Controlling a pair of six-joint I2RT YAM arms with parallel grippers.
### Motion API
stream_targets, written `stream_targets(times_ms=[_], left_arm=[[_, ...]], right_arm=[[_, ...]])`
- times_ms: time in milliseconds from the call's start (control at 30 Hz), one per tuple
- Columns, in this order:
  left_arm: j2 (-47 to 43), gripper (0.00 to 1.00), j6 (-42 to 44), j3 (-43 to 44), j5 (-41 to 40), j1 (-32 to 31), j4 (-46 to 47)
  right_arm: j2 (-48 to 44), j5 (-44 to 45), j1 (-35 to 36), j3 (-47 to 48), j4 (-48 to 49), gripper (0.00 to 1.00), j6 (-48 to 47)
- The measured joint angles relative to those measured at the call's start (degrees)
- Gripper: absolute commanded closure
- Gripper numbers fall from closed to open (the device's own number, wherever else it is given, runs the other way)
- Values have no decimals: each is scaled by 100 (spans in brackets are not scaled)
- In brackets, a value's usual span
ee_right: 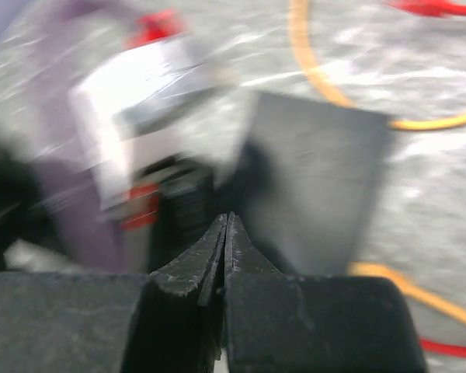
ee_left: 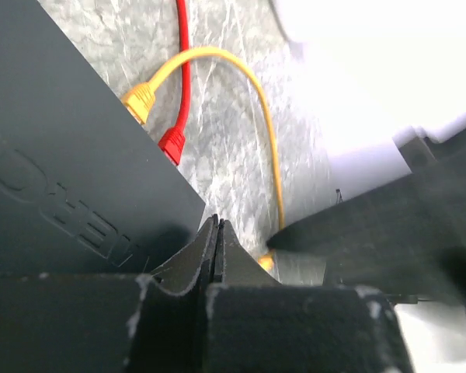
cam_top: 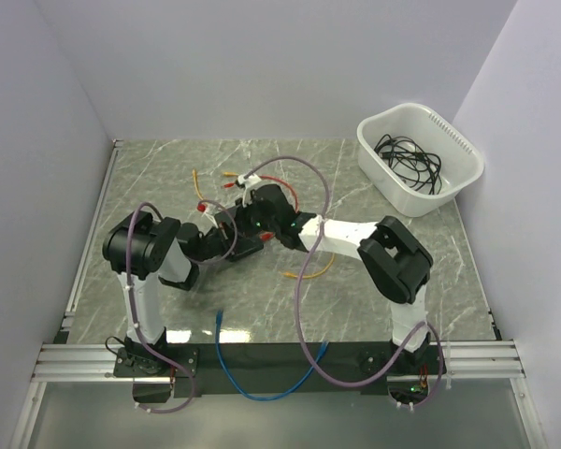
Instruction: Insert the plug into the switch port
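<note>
Claws: left gripper (ee_left: 217,231) and right gripper (ee_right: 226,227) both pinched closed, nothing seen between; switch (ee_left: 70,155) just beside left tips; red plug (ee_left: 171,146) at its edge, seating unclear; brace switch, square plug to port, push straight.

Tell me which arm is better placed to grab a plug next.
Probably left. The left gripper, shut, points toward the red plug and yellow plug lying beside the switch; the right gripper, also shut, faces the switch itself in a blurred view.

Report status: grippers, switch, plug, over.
Left gripper shut, right gripper shut, both empty. Switch beside them; yellow plug and red plug at its edge, seating unclear. Loose cables around.
</note>
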Motion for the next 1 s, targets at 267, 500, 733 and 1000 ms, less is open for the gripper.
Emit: stream_targets(times_ms=[267,500,733,1000], left_arm=[[-374,99,407,367,144,24,-1408],[-675,81,656,356,-26,140,-1952],[-1067,61,811,313,-208,153,-2387],[-1893,37,901,229,-964,205,-3252]], right_arm=[[-658,48,90,-872,374,100,0],[-1196,835,-33,-1108,66,78,376],[-1532,1139,-575,-1259,-219,67,787],[-1412,1056,-638,-1314,-560,43,1121]])
